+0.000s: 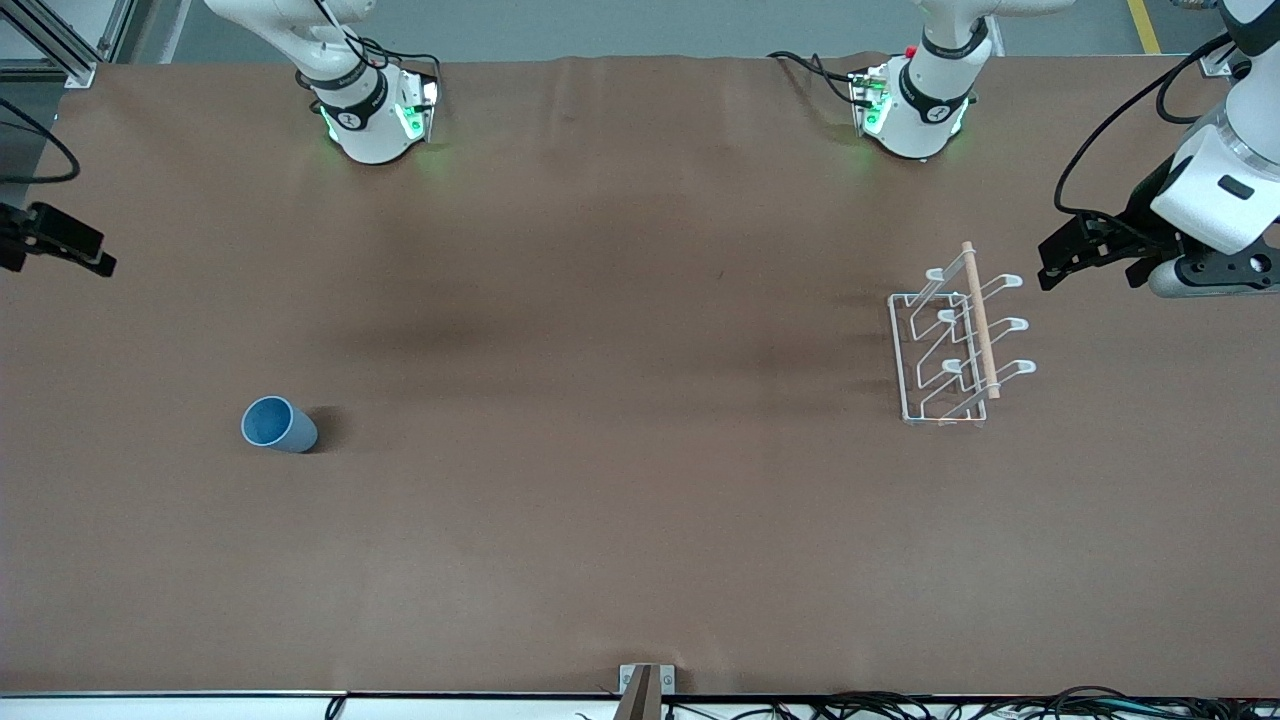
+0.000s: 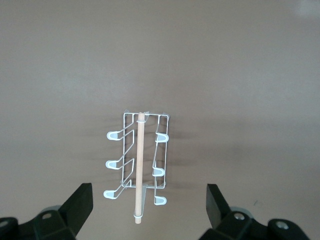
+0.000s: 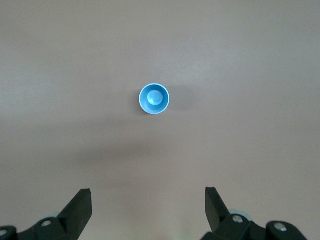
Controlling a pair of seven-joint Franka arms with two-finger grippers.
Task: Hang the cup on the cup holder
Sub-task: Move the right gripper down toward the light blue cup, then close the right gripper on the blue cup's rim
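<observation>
Front view shows the right gripper (image 1: pixel 60 250) spread and empty at the right arm's table end, the left gripper (image 1: pixel 1090 262) spread beside the one cup holder (image 1: pixel 955 345). One cup (image 1: pixel 279 425) stands untouched, well apart. Reaching seems in hand; next, descend and grasp.

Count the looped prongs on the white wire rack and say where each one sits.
6. The cup holder carries three prongs down one side of its wooden rod and three down the other. All are bare; none looks hidden.
</observation>
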